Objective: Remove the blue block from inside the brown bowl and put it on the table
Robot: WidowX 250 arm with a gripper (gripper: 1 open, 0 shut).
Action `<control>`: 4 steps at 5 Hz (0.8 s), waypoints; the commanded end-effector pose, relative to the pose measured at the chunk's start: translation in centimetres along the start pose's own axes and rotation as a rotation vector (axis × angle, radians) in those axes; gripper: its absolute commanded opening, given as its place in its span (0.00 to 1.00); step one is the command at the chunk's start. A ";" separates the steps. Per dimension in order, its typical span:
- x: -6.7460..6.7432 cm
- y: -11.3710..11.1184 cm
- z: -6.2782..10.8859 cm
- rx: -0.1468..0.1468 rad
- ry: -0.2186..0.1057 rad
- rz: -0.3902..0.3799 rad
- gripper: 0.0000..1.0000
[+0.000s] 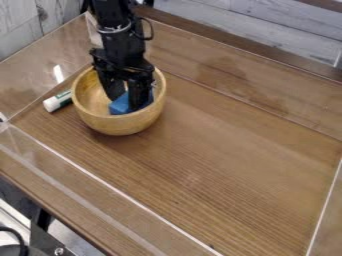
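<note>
2 black fingers (110, 88) reach straight down into the brown bowl (94, 118), and we see our jaws narrowing onto the blue block (120, 104), which sits between them, low in the bowl's honey-coloured hollow. We read the jaws as still closing around the block, with the bowl's rim ringing them on every side. Left of the jaws, just outside the bowl, a small white-and-green marker (56, 101) lies on the desk (227, 150). Right of the jaws and toward the camera, wood-grain desk spreads out to low clear walls.
</note>
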State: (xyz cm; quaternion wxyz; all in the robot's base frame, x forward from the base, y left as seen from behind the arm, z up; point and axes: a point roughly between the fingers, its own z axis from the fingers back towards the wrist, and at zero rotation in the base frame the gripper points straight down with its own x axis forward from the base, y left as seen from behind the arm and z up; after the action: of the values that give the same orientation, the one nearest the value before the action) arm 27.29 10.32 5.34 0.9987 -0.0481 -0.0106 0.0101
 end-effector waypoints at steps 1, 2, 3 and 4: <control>0.9 0.4 1.5 0.019 -0.050 -0.003 0.00; 0.9 0.2 1.8 0.021 -0.050 -0.007 0.00; 1.0 0.1 2.1 0.022 -0.050 -0.011 0.00; 1.0 0.0 2.4 0.024 -0.050 -0.014 0.00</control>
State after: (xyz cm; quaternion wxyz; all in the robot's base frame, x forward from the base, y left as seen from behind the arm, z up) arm 27.15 10.22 5.68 0.9986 -0.0522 -0.0005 0.0095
